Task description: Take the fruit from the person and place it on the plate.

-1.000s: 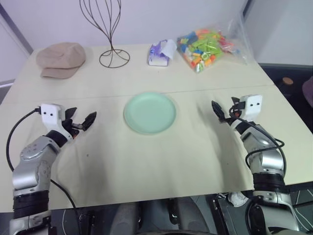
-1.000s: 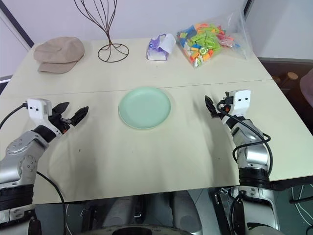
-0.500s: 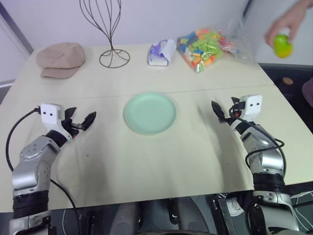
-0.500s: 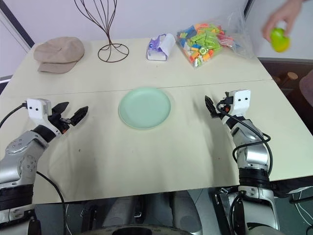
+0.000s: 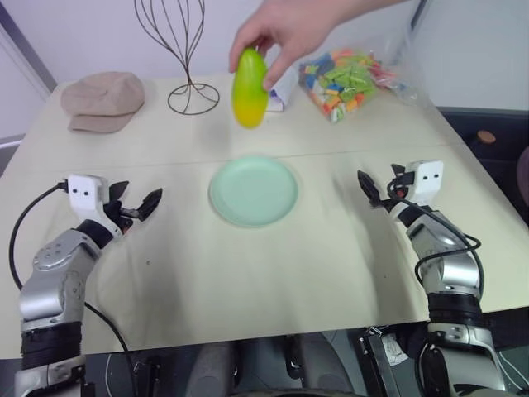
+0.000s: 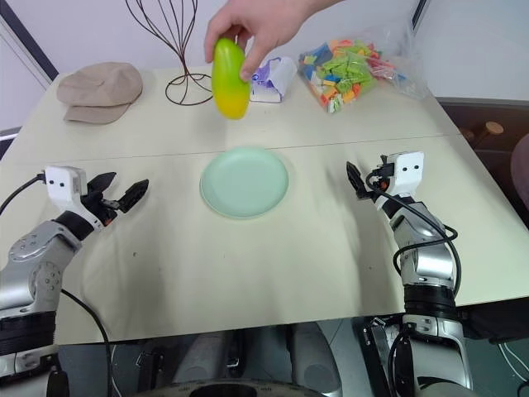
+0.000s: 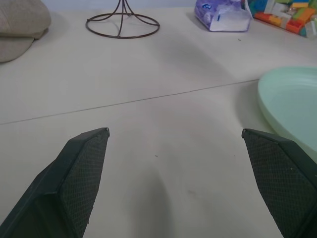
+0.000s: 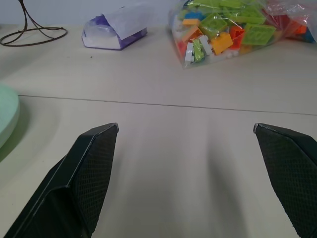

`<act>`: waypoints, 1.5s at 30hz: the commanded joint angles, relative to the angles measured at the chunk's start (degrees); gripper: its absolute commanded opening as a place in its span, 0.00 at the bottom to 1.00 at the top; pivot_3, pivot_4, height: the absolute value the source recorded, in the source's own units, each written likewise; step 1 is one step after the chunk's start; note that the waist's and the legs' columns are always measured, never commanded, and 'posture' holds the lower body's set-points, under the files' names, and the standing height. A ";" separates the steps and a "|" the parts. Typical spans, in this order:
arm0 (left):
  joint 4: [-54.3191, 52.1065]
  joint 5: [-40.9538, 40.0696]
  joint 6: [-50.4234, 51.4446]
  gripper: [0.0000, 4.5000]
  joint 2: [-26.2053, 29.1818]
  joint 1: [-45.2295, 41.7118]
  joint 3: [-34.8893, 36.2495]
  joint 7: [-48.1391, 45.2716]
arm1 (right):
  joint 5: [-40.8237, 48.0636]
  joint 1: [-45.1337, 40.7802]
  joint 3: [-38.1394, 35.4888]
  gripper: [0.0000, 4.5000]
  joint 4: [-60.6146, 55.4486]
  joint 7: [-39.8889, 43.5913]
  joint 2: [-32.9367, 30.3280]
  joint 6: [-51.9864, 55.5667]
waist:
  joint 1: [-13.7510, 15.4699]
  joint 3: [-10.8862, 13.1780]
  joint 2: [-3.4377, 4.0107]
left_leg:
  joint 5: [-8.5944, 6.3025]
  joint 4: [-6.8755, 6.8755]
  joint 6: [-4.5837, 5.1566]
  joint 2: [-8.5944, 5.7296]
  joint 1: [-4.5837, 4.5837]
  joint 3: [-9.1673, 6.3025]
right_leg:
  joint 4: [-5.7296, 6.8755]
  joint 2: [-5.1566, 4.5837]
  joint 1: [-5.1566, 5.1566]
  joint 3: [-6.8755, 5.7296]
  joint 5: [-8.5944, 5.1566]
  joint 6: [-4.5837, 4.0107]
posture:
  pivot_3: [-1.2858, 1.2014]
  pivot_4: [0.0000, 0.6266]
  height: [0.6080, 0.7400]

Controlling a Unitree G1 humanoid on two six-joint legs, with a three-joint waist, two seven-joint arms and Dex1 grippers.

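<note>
**Fruit held in the air beyond the plate, both grippers wide and empty**

The fruit [image 5: 250,88], green at the top and yellow-orange at its lower end, is gripped from above by the person's hand [image 5: 285,29], which reaches in from the far right. It is held upright in the air, over the table's far half just beyond the plate [image 5: 253,190]. The plate lies bare at the middle of the table [image 5: 248,281]. The left gripper [image 5: 135,207] is held above the tabletop to the plate's left, its two black fingers spread wide with nothing between them. The right gripper [image 5: 378,188] is held to the plate's right, likewise spread wide and empty in the right wrist view. Along the far edge are seen a beige cap [image 5: 103,99], a wire stand [image 5: 186,58], a tissue packet [image 5: 273,89] and a bag of coloured bricks [image 5: 351,78].
</note>
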 commanded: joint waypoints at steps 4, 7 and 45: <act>0.11 -0.32 -1.60 1.00 3.23 -0.50 3.16 -1.07 | -0.01 -0.84 -0.15 0.99 -1.43 0.30 -0.53 -0.57 | -0.05 0.00 0.00 | 0.00 0.00 0.00 0.00 0.00 0.00 | 0.00 0.00 0.00 0.00 0.00 0.00 | 0.52 0.24 1.00; 0.42 -0.46 -1.56 1.00 4.17 -1.09 3.68 -1.42 | -0.02 -0.92 -0.04 0.99 -1.28 0.35 -0.52 -0.58 | -0.01 0.00 0.00 | 0.00 0.00 0.00 0.00 0.00 0.00 | 0.00 0.00 0.00 0.00 0.00 0.00 | 0.52 0.24 1.00; 29.01 -3.84 -4.39 1.00 -1.74 -42.92 -11.60 -25.19 | 33.63 -8.46 -1.41 0.99 -28.60 9.02 -10.97 35.04 | 0.24 -0.06 -0.16 | 0.00 0.14 0.01 -0.09 -0.06 -0.07 | -0.05 0.07 0.11 -0.16 0.02 0.08 | 0.52 0.24 1.00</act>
